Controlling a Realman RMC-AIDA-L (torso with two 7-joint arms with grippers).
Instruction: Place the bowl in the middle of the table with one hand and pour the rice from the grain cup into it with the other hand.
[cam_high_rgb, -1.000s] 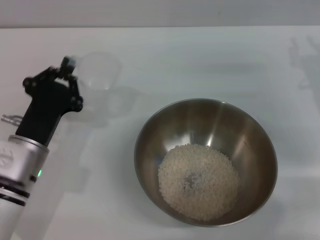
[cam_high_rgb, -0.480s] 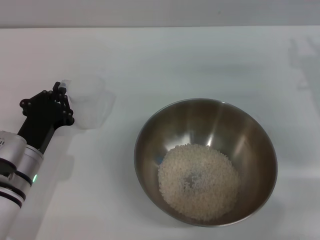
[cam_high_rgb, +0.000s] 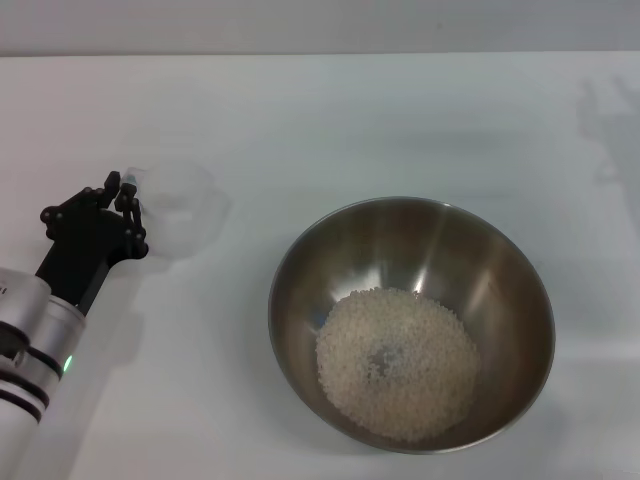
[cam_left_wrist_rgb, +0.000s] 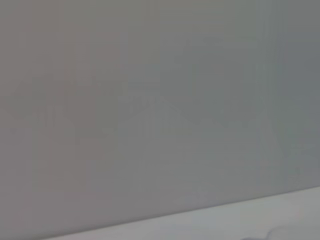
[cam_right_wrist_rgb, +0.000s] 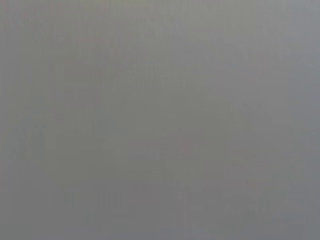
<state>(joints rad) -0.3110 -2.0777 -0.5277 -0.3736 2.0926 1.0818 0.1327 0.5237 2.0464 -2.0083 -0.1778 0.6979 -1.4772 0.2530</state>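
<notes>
Looking at the head view, the rice (cam_high_rgb: 398, 364) sits in a pale heap at the bottom of the bowl (cam_high_rgb: 411, 322), lower right of centre on the table (cam_high_rgb: 330, 120), so I'd say the pour is done. The cup (cam_high_rgb: 178, 207) is at the left of the frame, upright as far as I can tell and looking empty, low over or on the tabletop. The left gripper (cam_high_rgb: 128, 205) is right at the cup's left edge where the handle would be, and seems closed on it, though the clear plastic makes that hard to call. So the cup lies just right of the gripper, bowl well apart further right, nothing between. Letting go and backing off toward lower left looks unobstructed. Right gripper isn't visible anywhere; the right wrist view shows only blank grey, the left also a strip of white tabletop along the bottom.
</notes>
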